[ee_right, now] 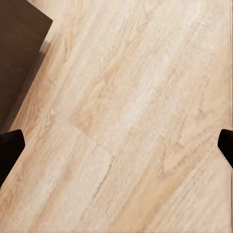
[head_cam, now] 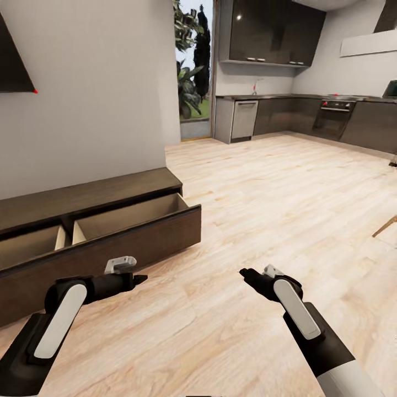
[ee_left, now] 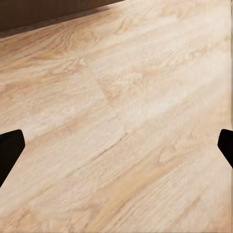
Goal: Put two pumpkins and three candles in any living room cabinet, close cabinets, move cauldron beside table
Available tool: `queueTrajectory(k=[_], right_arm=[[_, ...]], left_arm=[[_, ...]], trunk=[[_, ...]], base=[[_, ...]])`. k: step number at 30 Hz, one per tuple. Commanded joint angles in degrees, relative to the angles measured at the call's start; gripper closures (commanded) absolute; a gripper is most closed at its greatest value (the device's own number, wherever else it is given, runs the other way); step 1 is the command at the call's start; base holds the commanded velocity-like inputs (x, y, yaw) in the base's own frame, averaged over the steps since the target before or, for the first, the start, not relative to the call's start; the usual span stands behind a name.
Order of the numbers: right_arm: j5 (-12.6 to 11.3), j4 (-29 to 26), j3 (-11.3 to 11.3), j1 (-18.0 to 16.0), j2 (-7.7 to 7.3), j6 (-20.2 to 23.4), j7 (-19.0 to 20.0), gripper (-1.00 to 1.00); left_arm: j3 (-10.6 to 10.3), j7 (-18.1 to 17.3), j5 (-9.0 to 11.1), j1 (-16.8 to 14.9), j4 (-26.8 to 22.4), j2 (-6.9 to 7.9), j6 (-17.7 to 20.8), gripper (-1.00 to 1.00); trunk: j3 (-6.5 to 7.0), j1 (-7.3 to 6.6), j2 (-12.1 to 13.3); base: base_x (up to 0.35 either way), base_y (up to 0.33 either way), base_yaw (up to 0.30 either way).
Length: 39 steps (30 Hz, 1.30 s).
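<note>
Low dark-brown wood cabinet [head_cam: 99, 220] stands open; its visible compartments look bare
Left pincer [head_cam: 138, 279] and right pincer [head_cam: 246, 274] both wide, holding nothing; stowing and closing remain

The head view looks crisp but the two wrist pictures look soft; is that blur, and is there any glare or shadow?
Head view: sharp, even light, a bright doorway, a faint sheen on the floor. Both wrist views: floor grain smeared and soft, dark fingertips at the edges, a thin shadow along the cabinet.

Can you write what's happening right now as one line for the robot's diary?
cabinet: drawer pulled out, looks empty | left tool: open, holding nothing | right tool: open, holding nothing | both over bare floor
</note>
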Motion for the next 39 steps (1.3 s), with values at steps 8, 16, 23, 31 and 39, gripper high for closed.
queueTrajectory(k=[8, 16, 23, 31, 39], right_arm=[[-0.5, 0.1, 0.1, -0.1, -0.07, 0.0, -0.4, -1.00], [-0.5, 0.2, 0.1, -0.1, -0.04, 0.0, -0.4, -1.00], [-0.4, 0.3, 0.0, -0.1, -0.07, -0.1, -0.4, -1.00], [-0.4, 0.3, 0.0, -0.1, -0.03, -0.1, -0.4, -1.00], [-0.4, 0.4, 0.0, -0.1, -0.03, -0.1, -0.4, -1.00]], left_arm=[[-0.1, 0.6, 0.7, 0.0, -0.1, 0.05, 0.1, -1.00], [-0.1, 0.6, 0.8, -0.1, -0.1, 0.05, 0.1, -1.00], [-0.1, 0.6, 0.8, 0.0, -0.1, 0.05, 0.1, -1.00], [-0.1, 0.6, 0.8, -0.1, -0.2, 0.05, 0.1, -1.00], [-0.1, 0.6, 0.7, -0.1, -0.2, 0.05, 0.1, -1.00]], trunk=[[0.62, -0.01, 0.0], [1.30, -0.01, 0.0], [1.88, -0.01, 0.0], [2.56, -0.01, 0.0], [3.23, -0.01, 0.0]], base=[[0.000, 0.000, -0.186], [0.000, 0.000, -0.183], [0.000, 0.000, -0.182], [-0.003, 0.003, -0.179], [-0.040, 0.129, -0.175]])
